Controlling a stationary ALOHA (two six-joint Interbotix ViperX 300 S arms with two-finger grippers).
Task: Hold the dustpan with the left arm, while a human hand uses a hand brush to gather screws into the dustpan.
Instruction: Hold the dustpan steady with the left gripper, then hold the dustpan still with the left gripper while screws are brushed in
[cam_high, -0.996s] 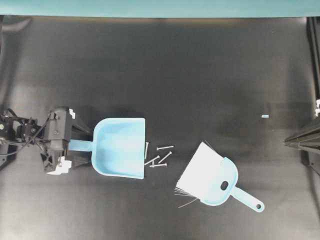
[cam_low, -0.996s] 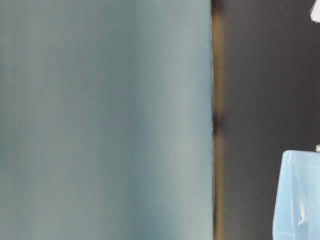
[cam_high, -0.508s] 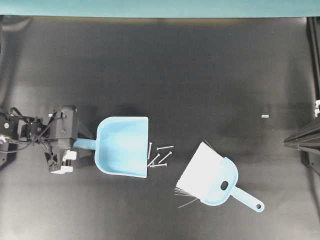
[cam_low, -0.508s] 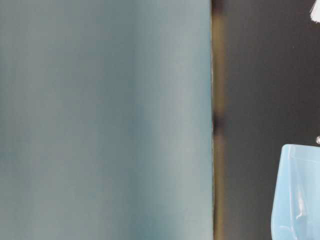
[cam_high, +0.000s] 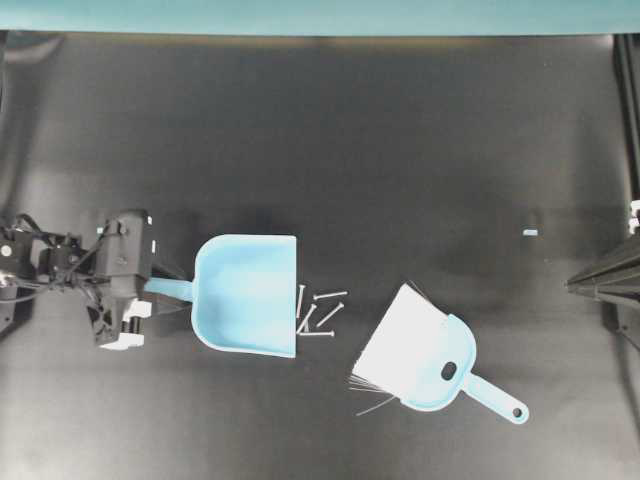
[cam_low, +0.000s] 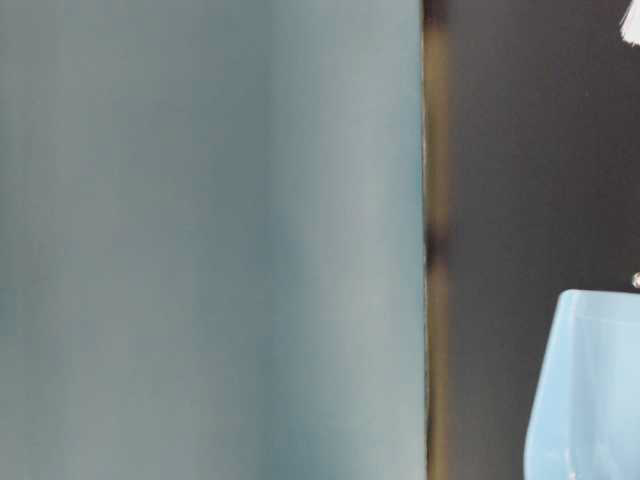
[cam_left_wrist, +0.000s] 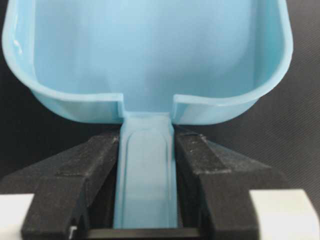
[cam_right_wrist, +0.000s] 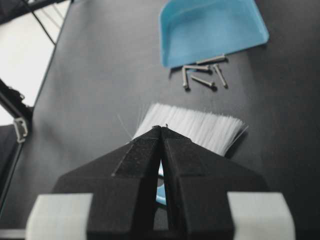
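Observation:
The light blue dustpan (cam_high: 245, 295) lies on the black mat with its open mouth facing right. My left gripper (cam_high: 165, 290) is shut on the dustpan's flat handle (cam_left_wrist: 147, 170), one black finger pressed against each side. Several silvery screws (cam_high: 318, 310) lie just outside the pan's mouth, one touching its edge. The hand brush (cam_high: 430, 365) lies further right, with its white bristles (cam_right_wrist: 200, 127) pointing toward the screws. My right gripper (cam_right_wrist: 161, 127) is shut with nothing in it, raised off to the right of the brush. No human hand is in view.
A small light blue scrap (cam_high: 530, 232) lies on the mat at the right. The right arm's black frame (cam_high: 605, 275) stands at the right edge. A teal wall (cam_high: 320, 15) borders the far side and fills most of the table-level view (cam_low: 200, 240).
My left gripper went from open around the handle to shut on it. The dustpan slid slightly right, up against the nearest screw. Brush and right gripper have not moved.

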